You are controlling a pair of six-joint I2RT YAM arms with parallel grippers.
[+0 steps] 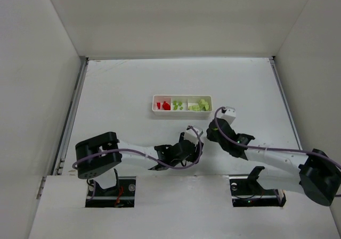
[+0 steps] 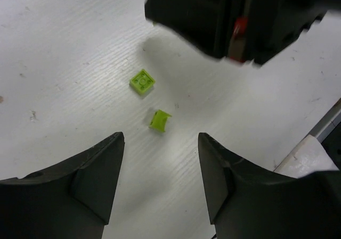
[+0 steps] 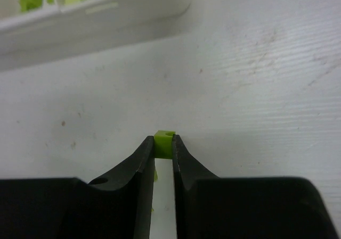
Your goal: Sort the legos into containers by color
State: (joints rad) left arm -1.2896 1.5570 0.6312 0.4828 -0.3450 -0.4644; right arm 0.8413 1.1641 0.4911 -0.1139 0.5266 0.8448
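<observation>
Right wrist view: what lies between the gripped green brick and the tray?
Only bare table separates the green brick from the white tray, per the right wrist view.

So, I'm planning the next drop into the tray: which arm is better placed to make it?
Right. The right jaws are shut on a green lego, the white tray just ahead. The left jaws stand open and empty over two loose green legos.

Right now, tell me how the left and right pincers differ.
The left pincer stands open and empty, facing two loose yellow-green plastic bricks; the right pincer is shut on one yellow-green plastic brick. The right sits nearer the white plastic tray than the left. Both are black.
</observation>
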